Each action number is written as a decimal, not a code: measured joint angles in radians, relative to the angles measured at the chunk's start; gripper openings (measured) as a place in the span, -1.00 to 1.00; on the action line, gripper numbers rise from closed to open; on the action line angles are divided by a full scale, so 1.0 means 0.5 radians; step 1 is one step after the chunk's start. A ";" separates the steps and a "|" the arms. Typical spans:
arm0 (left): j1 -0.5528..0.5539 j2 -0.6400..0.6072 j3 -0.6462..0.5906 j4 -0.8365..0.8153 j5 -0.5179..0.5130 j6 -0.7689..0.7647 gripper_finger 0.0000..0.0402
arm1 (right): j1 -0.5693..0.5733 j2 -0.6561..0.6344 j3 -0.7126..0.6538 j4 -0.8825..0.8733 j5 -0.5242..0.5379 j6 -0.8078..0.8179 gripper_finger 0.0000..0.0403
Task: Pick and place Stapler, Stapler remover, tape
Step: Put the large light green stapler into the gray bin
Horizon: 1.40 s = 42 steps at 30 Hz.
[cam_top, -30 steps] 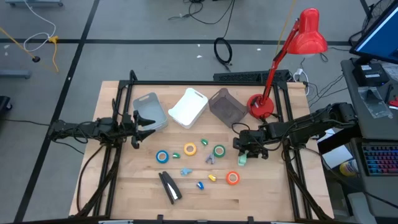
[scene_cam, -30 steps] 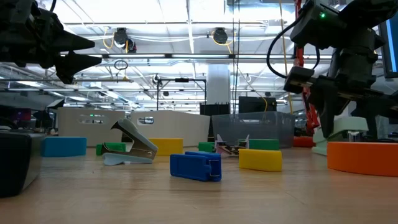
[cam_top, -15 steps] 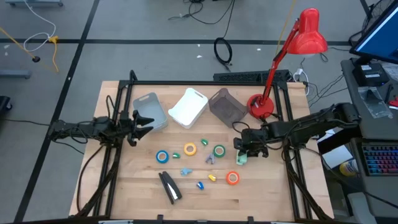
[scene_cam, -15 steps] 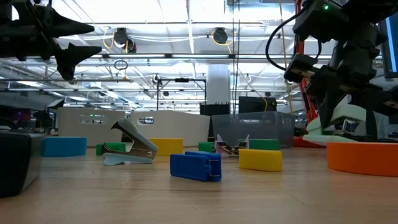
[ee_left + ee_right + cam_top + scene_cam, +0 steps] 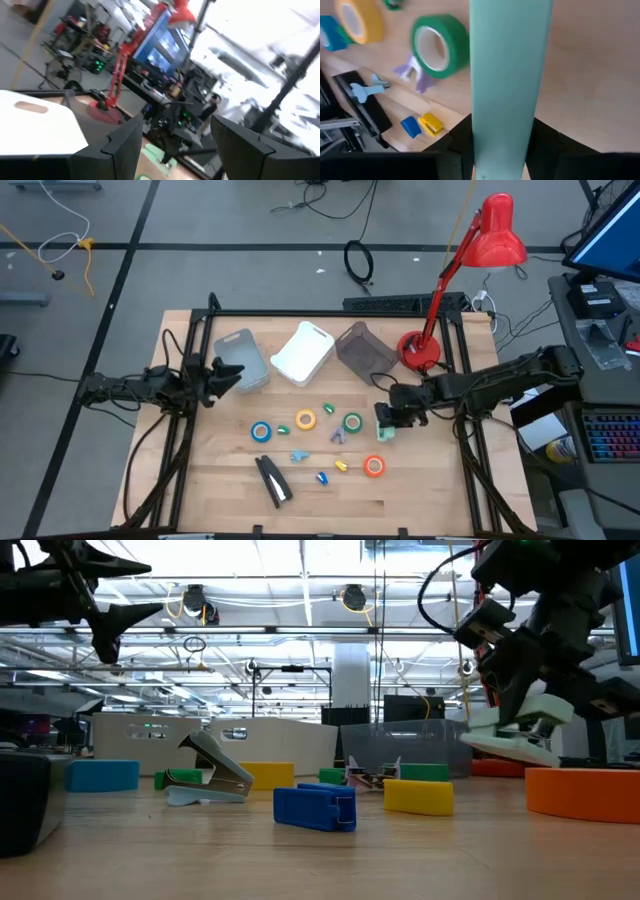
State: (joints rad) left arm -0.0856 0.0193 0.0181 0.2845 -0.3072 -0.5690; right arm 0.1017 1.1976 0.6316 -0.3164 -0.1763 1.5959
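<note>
Three containers stand in a row at the far side of the desk (image 5: 420, 500): a grey bin (image 5: 243, 360), a white bin (image 5: 303, 352) and a dark translucent bin (image 5: 364, 350); nothing shows inside any of them from above. The right gripper (image 5: 388, 420) hangs just right of the green tape roll (image 5: 352, 422), its jaws clamped on a pale green stapler (image 5: 520, 735); in the low view the stapler is clear of the desk and tilted; in the right wrist view its long body (image 5: 506, 85) runs between the two dark fingers (image 5: 462, 140). On the desk lie the blue tape roll (image 5: 261, 432), the yellow tape roll (image 5: 305, 420), the orange tape roll (image 5: 374, 467), a black stapler (image 5: 272, 480) near the front edge, and a grey staple remover (image 5: 208, 776) among small coloured clips (image 5: 332, 468). The left gripper (image 5: 222, 374) hovers beside the grey bin, jaws apart and holding nothing.
</note>
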 joint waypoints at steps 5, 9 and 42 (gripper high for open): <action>0.000 0.000 0.000 0.036 -0.100 -0.073 0.18 | -0.017 -0.001 0.085 0.005 0.115 -0.236 -0.42; 0.001 0.001 0.000 0.055 -0.123 -0.120 0.18 | -0.058 -0.001 0.178 -0.002 0.155 -0.421 -0.42; 0.003 2.040 1.626 -0.809 0.296 0.512 0.18 | -0.219 0.674 1.361 -0.593 -0.023 -2.085 -0.42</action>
State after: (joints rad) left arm -0.0841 1.0391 0.8313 -0.1199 -0.1590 -0.3129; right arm -0.0078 1.5347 1.3120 -0.6130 -0.1878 0.5535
